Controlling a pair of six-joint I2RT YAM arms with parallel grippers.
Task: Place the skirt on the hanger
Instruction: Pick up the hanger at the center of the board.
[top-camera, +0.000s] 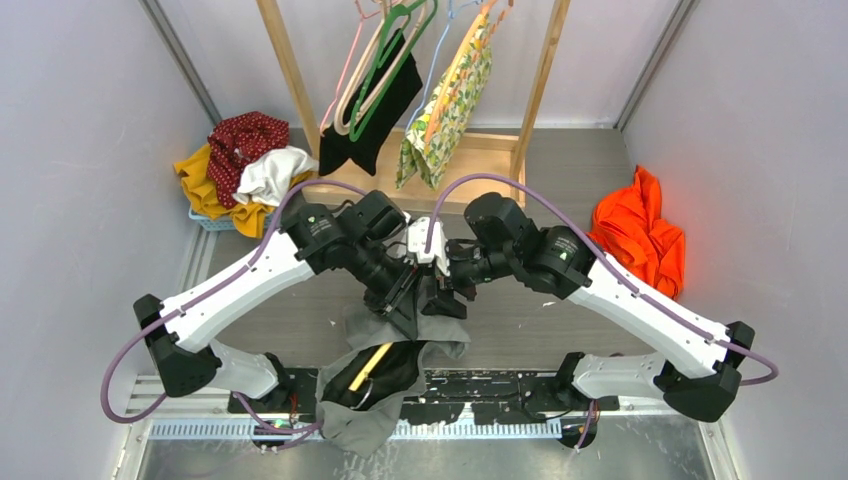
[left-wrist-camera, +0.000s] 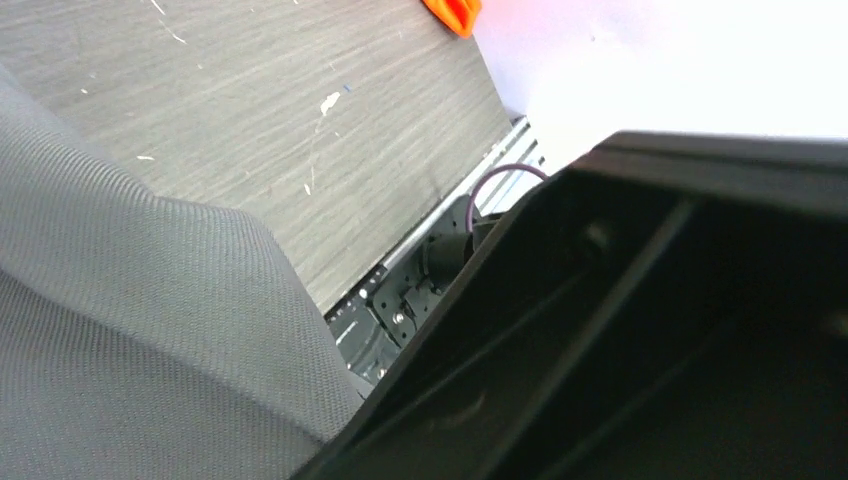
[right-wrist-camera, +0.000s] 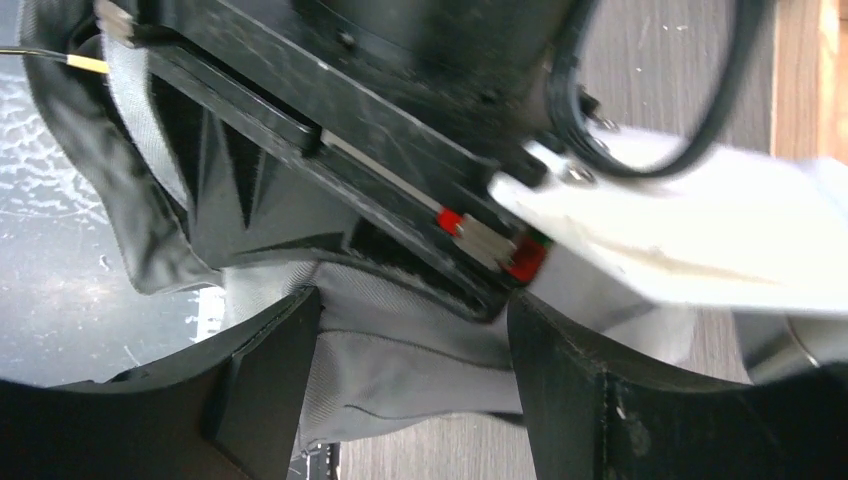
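Observation:
A grey skirt (top-camera: 365, 420) with a dark lining hangs over the near table edge between the arm bases. A yellow hanger (top-camera: 370, 366) sits inside its opening. My left gripper (top-camera: 405, 295) is shut on the skirt's upper edge and holds it up; in the left wrist view grey fabric (left-wrist-camera: 120, 330) and one black finger (left-wrist-camera: 620, 330) show. My right gripper (top-camera: 452, 283) faces it closely. In the right wrist view it (right-wrist-camera: 415, 390) is open, with skirt fabric (right-wrist-camera: 410, 360) between its fingers and the left gripper's body (right-wrist-camera: 330, 130) just above.
A wooden rack (top-camera: 540, 80) at the back carries hangers with a black garment (top-camera: 375, 110) and a floral one (top-camera: 445, 110). A basket of clothes (top-camera: 240, 170) sits at the back left. An orange garment (top-camera: 640, 235) lies at the right. The arms' base rail (top-camera: 480, 385) runs along the near edge.

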